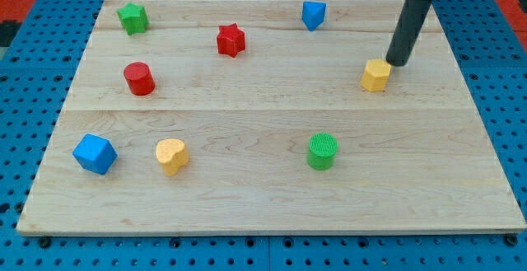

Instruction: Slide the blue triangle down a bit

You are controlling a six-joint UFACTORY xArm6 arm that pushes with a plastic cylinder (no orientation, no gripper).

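Blue triangle: small blue plastic triangular block [313, 14], near the view's top, right of centre, on the pale wooden surface [263, 197]; nothing touches it.
Its look: a flat upper face over darker side faces, narrowing toward the view's bottom; whole and unobstructed.
Cut off: the dark rod's upper part and its white collar run out at the view's top right corner.
Hard to make out: whether my tip [396, 63] actually touches the yellow block.
My tip: just above and right of the yellow hexagonal block [375, 75], well to the lower right of the blue triangle.
End effector: a plain rod with no jaws, holding nothing.
Upper left: green star block [132, 17], red star block [231, 39], red cylinder [139, 78].
Lower left: blue cube-like block [94, 153], yellow heart-shaped block [171, 156].
Lower middle: green ribbed cylinder [323, 151].
Surround: blue perforated base [502, 73] around the surface.
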